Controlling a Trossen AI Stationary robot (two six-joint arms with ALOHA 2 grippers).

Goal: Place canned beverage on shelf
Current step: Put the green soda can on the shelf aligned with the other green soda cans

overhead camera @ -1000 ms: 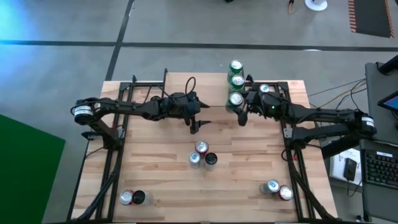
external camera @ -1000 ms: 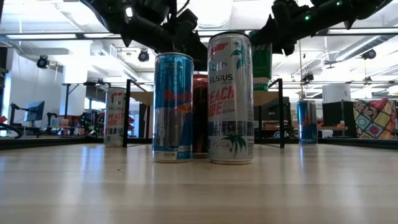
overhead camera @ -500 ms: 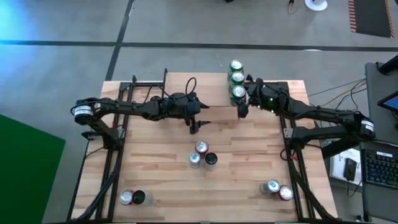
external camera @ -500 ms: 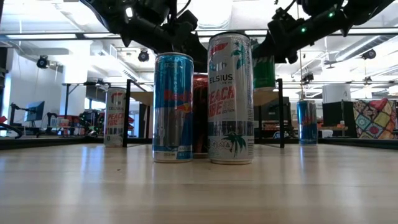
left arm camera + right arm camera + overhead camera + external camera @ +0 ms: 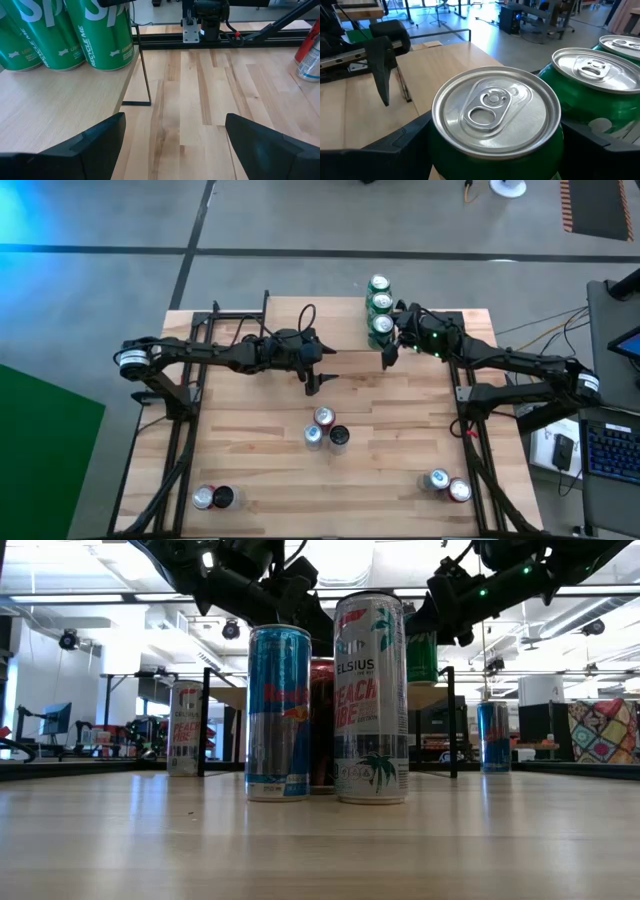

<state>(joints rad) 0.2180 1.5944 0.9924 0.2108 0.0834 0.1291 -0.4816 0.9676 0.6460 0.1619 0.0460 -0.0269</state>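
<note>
Three green cans stand in a row on the shelf [image 5: 345, 325] at the table's far side. My right gripper [image 5: 386, 338] is shut on the nearest one [image 5: 381, 326], which fills the right wrist view [image 5: 495, 120]. The other two cans [image 5: 379, 294] stand just behind it. The row and the shelf [image 5: 55, 110] also show in the left wrist view. My left gripper [image 5: 318, 380] hangs open and empty above the table, near the shelf's near edge. My right gripper pinches the green can's side wall [image 5: 440, 155] just below the rim, one finger [image 5: 400, 145] on each side. The fingers come slanting down from the table's right. The can is upright, its bottom at the shelf's top [image 5: 422, 683].
Three cans stand clustered mid-table [image 5: 325, 430]: blue [image 5: 278, 710], red, and white [image 5: 370, 700] in the low view. Two cans stand near the front left [image 5: 213, 498] and two near the front right [image 5: 447, 484]. Black frame rails run along both table sides.
My right gripper has carried the green can toward the table's far edge and a little down. The can stays upright and now stands in line in front of the two others on the shelf. In the last half second it has barely moved.
</note>
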